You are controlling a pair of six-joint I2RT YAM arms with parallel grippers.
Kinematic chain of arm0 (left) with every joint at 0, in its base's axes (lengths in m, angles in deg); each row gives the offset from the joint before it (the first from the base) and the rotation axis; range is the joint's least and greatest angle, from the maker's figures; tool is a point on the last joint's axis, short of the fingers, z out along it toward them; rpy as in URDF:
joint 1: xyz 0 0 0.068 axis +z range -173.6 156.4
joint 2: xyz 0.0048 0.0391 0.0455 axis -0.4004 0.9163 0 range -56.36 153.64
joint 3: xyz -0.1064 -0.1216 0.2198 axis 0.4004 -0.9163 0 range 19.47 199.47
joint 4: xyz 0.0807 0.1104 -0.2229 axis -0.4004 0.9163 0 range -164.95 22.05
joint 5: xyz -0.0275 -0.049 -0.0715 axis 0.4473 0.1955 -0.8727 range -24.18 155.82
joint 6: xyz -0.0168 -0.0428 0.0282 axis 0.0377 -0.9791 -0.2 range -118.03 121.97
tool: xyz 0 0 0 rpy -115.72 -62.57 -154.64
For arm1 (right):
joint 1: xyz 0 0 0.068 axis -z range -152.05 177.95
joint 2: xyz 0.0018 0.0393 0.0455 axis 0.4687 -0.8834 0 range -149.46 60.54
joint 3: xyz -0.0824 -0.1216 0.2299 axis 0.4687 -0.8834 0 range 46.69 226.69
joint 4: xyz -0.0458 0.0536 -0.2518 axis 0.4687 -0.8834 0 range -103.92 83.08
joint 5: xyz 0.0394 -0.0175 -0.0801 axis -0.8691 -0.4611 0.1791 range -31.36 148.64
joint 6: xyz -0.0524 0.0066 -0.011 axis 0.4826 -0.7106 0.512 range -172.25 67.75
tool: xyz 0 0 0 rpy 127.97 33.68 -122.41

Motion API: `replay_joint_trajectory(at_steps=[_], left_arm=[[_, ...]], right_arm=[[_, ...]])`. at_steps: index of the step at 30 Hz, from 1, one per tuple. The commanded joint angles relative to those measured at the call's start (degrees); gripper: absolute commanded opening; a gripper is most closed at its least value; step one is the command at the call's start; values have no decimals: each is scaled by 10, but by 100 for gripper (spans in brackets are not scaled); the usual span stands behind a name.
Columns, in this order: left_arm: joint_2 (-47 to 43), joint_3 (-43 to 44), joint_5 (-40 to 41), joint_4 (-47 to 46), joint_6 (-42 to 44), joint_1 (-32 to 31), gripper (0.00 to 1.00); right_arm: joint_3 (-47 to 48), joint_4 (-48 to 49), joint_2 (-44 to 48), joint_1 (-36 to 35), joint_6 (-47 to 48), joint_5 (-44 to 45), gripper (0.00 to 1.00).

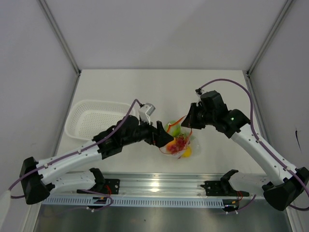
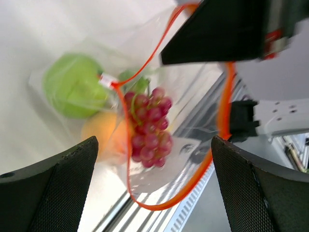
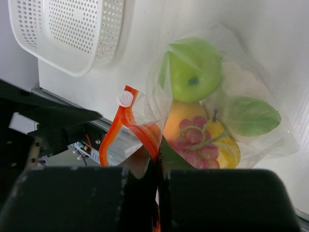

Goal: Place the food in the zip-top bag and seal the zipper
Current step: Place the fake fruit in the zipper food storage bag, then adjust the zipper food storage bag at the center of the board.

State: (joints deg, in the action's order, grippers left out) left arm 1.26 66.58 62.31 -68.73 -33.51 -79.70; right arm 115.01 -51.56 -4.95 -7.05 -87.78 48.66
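The left gripper [image 2: 153, 159], jaws wide and empty, hangs over the grapes [image 2: 149, 128] inside the zip-top bag [image 2: 188, 87], whose gaping zipper [image 2: 225, 106] the right gripper [image 3: 158, 169] pinches tight from the opposite side.

In the right wrist view, the fingers of my right gripper [image 3: 157, 186] are pressed together and fill the bottom edge. They hide where the zipper [image 3: 111, 140] runs in between them. The white basket [image 3: 72, 38] is cut off at the top. Inside the zip-top bag [image 3: 270, 140], the grapes [image 3: 193, 147] cover part of the orange [image 3: 181, 118] and the yellow piece [image 3: 231, 151]. A pale whitish piece [image 3: 237, 79] shows only as a patch behind the green apple [image 3: 193, 67].

In my left wrist view the apple and orange are blurred. My left fingers [image 2: 48, 193] run off the bottom edge. From above, the orange and yellow piece show as two small spots that I can separate.
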Motion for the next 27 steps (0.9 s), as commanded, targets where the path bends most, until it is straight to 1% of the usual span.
replay_joint_trajectory(at_steps=[1, 4, 15, 17, 19, 20, 22, 24, 25, 27], left_arm=[[28, -6, -26, 5, 10, -6, 99], [52, -1, -31, 13, 9, -6, 99], [91, -3, -73, 4, -6, -6, 100], [99, -2, -86, 3, -13, -6, 82], [106, 5, -96, -1, -12, -6, 59], [107, 6, -108, -4, -13, -6, 39], [108, 13, -122, -9, -13, -6, 29], [110, 21, -125, 0, -12, -6, 24], [108, 28, -127, 1, -10, -6, 18], [108, 36, -129, 13, -5, -6, 10]], right_arm=[[13, 13, 24, 1, 0, -8, 0], [13, 10, 25, 2, 1, -7, 0], [2, 8, 31, -1, 0, -5, 0], [1, 10, 32, -2, 1, -3, 0], [-2, 5, 32, -1, 2, 0, 0], [-3, 3, 32, -2, 5, 8, 0], [-8, 0, 34, -2, 7, 16, 0], [-11, -4, 35, -2, 14, 34, 0], [-12, -12, 35, -2, 18, 41, 0], [-12, -22, 36, -2, 27, 63, 0]])
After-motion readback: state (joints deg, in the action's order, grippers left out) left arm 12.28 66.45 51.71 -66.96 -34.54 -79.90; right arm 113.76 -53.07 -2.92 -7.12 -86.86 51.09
